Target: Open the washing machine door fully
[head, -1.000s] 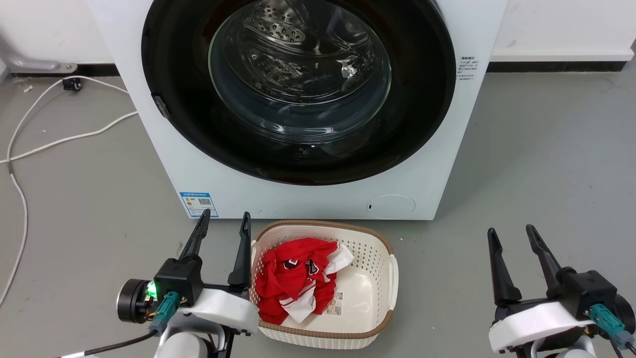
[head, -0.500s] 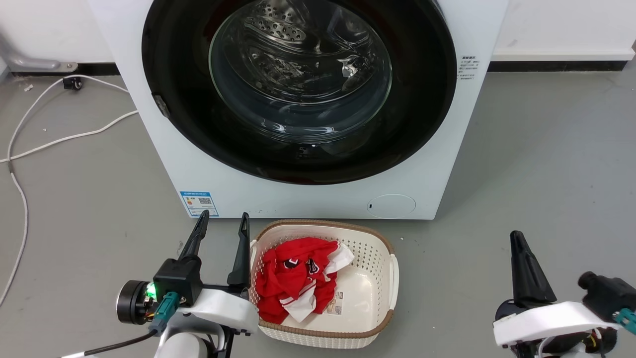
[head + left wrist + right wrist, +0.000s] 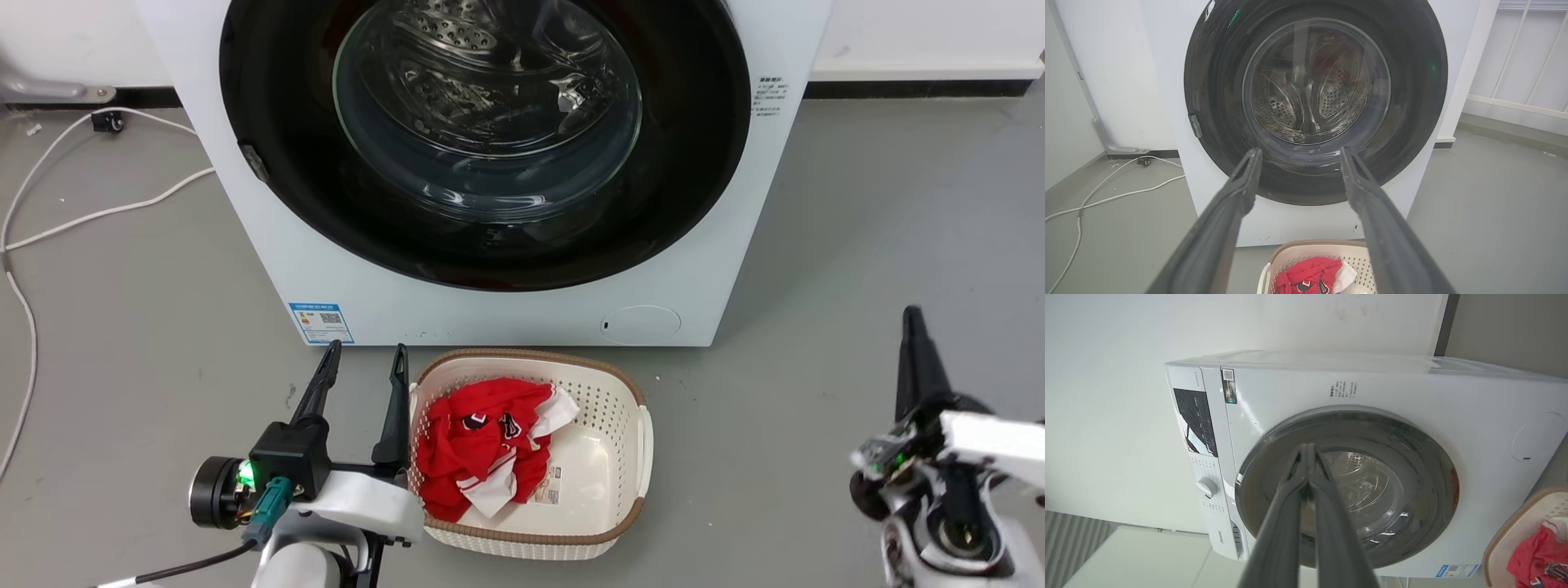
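Observation:
The washing machine door [image 3: 694,147] is a big glossy black round door with a clear glass bowl, lying flat against the white machine [image 3: 506,314]. The door [image 3: 1412,81] faces the left wrist view and appears sideways as the door [image 3: 1425,469] in the right wrist view. My left gripper [image 3: 366,349] stands open on the floor side, short of the machine's lower left corner, and in its own view the left gripper [image 3: 1300,153] frames the door's lower glass. My right gripper [image 3: 912,322] is turned edge-on at the lower right, well clear of the machine. The right gripper [image 3: 1306,451] is shut on nothing.
A cream laundry basket [image 3: 629,457] with red and white clothes [image 3: 482,441] sits on the grey floor right before the machine, beside my left gripper. White cables [image 3: 82,216] trail over the floor at the left. A wall runs behind the machine.
My right gripper has rolled onto its side, closed its fingers and moved a little toward the machine. The head camera has shifted slightly. The left gripper has stayed put.

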You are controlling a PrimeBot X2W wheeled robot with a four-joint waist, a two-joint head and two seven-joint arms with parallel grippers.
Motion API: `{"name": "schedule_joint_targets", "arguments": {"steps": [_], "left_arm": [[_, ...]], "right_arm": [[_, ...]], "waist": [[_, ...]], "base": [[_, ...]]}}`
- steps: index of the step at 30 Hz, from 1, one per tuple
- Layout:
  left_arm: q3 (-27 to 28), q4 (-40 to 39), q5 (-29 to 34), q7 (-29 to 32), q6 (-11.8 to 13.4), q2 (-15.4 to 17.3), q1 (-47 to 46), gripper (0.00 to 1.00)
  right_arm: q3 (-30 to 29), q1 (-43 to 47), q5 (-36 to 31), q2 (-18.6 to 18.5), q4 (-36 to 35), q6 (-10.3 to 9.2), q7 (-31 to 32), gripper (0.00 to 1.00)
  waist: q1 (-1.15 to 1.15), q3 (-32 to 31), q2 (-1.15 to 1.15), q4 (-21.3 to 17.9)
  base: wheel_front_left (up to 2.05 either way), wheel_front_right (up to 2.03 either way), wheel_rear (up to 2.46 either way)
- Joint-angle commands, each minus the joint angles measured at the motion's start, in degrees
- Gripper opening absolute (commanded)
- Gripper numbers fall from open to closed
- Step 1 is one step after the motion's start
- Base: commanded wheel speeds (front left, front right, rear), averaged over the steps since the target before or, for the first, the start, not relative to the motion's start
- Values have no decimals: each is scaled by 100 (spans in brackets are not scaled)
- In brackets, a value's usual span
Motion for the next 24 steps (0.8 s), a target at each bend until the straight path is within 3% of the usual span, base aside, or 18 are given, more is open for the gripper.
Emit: {"name": "schedule_joint_targets", "arguments": {"steps": [1, 10, 17, 24], "left_arm": [[10, -41, 9, -16, 37, 7, -95, 100], [-22, -140, 10, -16, 61, 6, -288, 100], [-87, -280, 26, -15, 95, 7, -544, 100], [-136, -407, 46, -16, 118, 6, -755, 100]], "right_arm": [[-149, -284, 332, -32, 105, 0, 126, 0], [-372, -1980, 1146, -750, 1153, 0, 586, 0], [115, -3571, 1004, -1480, 2064, 0, 980, 0], [751, -5058, 705, -1896, 2943, 0, 1604, 0]], "waist": [[0, 65, 0, -9], [0, 436, 0, 12], [0, 859, 0, 121], [0, 1210, 0, 231]], "base": [[0, 0, 0], [0, 0, 0], [0, 0, 0], [0, 0, 0]]}}
